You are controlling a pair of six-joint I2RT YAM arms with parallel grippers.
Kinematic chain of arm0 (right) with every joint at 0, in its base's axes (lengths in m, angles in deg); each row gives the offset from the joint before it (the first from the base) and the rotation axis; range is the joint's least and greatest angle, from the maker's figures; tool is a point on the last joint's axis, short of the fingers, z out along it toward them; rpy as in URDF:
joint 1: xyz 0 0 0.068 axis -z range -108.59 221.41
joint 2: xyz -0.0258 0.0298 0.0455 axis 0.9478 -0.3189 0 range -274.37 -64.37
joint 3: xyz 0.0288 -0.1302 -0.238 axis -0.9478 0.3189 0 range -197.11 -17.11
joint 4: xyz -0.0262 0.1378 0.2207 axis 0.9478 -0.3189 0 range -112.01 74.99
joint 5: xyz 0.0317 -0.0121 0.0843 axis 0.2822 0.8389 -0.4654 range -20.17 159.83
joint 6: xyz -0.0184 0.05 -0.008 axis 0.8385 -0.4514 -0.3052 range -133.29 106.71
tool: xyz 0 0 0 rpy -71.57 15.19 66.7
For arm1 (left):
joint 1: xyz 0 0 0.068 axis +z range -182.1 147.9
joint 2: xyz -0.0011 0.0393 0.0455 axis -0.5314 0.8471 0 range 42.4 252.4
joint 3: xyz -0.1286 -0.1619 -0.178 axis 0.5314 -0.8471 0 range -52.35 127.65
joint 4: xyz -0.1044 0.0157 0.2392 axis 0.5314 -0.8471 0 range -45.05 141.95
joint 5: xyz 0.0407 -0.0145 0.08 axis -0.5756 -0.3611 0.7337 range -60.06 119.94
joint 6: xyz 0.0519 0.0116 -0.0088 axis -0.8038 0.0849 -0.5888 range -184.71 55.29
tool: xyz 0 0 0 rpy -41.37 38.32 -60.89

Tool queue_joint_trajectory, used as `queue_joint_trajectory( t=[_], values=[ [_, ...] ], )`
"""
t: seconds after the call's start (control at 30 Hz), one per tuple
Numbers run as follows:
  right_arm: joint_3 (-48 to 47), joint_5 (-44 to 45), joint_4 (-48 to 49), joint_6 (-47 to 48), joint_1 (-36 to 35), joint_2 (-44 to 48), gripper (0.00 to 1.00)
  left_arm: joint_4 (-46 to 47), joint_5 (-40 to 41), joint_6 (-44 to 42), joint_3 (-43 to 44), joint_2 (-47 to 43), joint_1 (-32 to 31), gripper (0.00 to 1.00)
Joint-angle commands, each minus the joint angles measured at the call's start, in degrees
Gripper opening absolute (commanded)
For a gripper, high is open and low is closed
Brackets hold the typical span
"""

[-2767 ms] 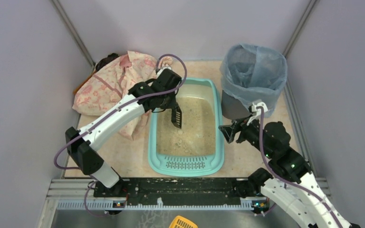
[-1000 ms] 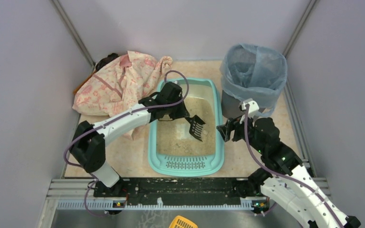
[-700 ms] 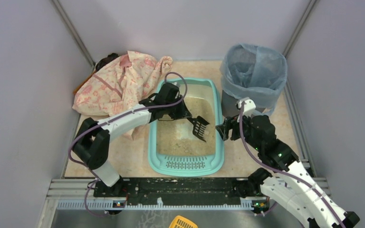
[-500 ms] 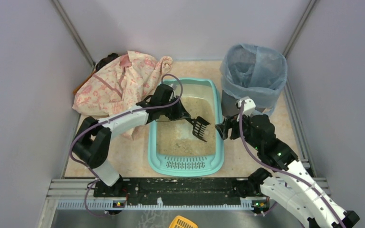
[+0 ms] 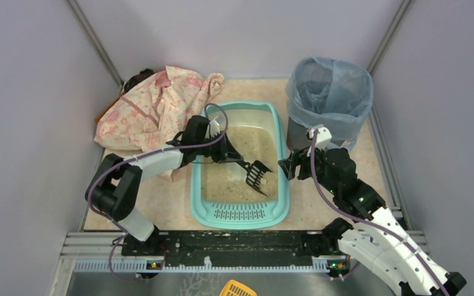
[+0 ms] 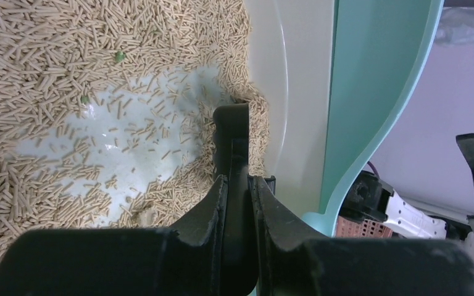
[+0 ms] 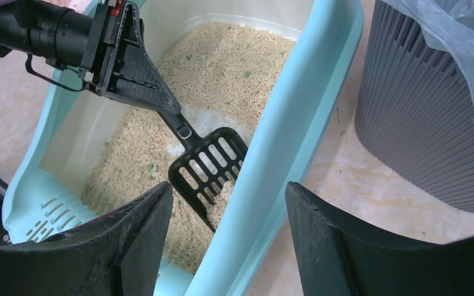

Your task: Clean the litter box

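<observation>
**Litter box: scooping started, plenty left**

The large turquoise plastic litter box (image 5: 239,222) is sat mid-way along the bench (image 5: 160,206), with beige pellets inside. A black slotted plastic scoop (image 7: 207,163) is pinched by the left claw (image 6: 239,185) and dug in near the right wall. Green specks (image 6: 119,56) are left unscooped. The right claw (image 7: 227,197) is spread wide, parked between the box and the grey ribbed bin (image 7: 419,123). Whether anything's been binned can't be told.

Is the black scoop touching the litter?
Touching. The left wrist view shows the scoop with its front edge buried in the litter, pellets piled against it beside the litter box wall.
</observation>
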Motion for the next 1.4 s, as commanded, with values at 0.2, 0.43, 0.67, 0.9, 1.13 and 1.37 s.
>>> queue_joint_trajectory(
  t=[0.2, 0.43, 0.67, 0.9, 1.13, 1.37],
  values=[
    [0.1, 0.7, 3.2, -1.1, 0.1, -0.2, 0.68, -5.0, -1.8, -1.6, 1.2, -2.2, 2.2, 0.0],
    [0.6, 0.7, 3.5, -1.3, 0.1, 0.0, 0.68, -12.4, 1.3, -4.6, 8.1, -3.3, 2.2, 0.0],
    [1.7, 0.7, 4.4, -1.3, 0.1, -0.1, 0.68, -13.5, -0.4, -4.7, 12.5, -1.8, 2.3, 0.0],
    [2.0, 1.2, 4.3, -1.1, 0.1, -0.1, 0.68, -15.6, 0.1, -5.7, 14.9, -3.2, 3.5, 0.0],
    [2.3, 1.0, 4.7, -1.1, 0.1, 0.0, 0.68, -15.3, -4.1, -5.9, 11.7, -8.7, 11.2, 0.0],
    [2.6, 0.7, 5.0, -1.6, 0.1, 0.2, 0.68, -4.5, -11.6, 1.4, 4.6, -12.0, 17.3, 0.0]
  ],
)
